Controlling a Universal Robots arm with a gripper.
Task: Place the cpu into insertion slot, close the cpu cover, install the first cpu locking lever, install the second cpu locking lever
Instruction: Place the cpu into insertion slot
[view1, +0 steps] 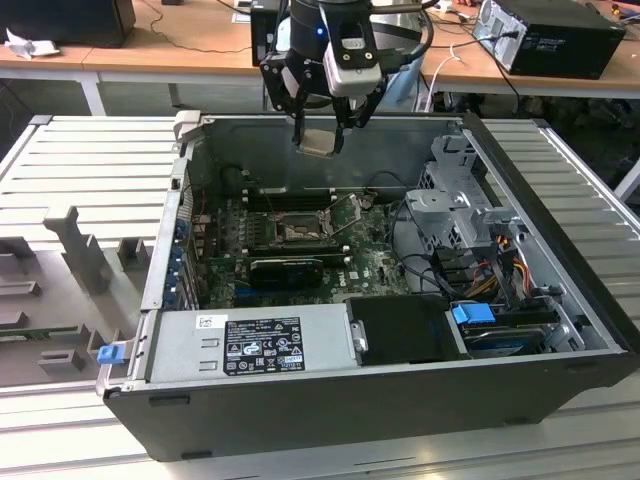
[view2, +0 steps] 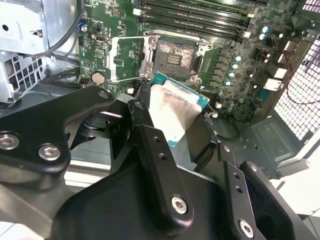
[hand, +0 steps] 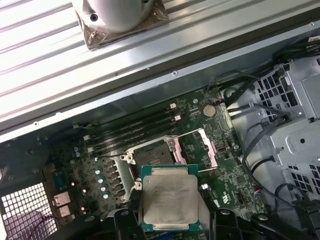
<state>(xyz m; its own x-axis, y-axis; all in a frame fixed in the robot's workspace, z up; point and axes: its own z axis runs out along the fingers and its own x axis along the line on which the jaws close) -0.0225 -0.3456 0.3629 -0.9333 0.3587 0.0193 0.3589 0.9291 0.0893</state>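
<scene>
My gripper (view1: 318, 138) hangs above the open computer case, over its back wall, shut on the cpu (view1: 318, 143). The chip is a flat square with a pale silvery face, pinched by its edges between the black fingers (view2: 150, 145); both wrist views show the cpu (view2: 175, 107) (hand: 170, 197). Below on the green motherboard lies the insertion slot (view1: 297, 232) (view2: 175, 55) (hand: 154, 152), uncovered, with a dark contact field. The cpu cover (view2: 147, 56) (hand: 212, 150) is swung open beside the slot. The chip is well above the slot, not touching it.
Long black memory slots (view2: 195, 15) run next to the socket. A power supply (view1: 260, 345) fills the case's front and a metal drive cage (view1: 455, 200) with cables stands at the exterior view's right. A grey fixture (view1: 80, 250) lies on the table at its left.
</scene>
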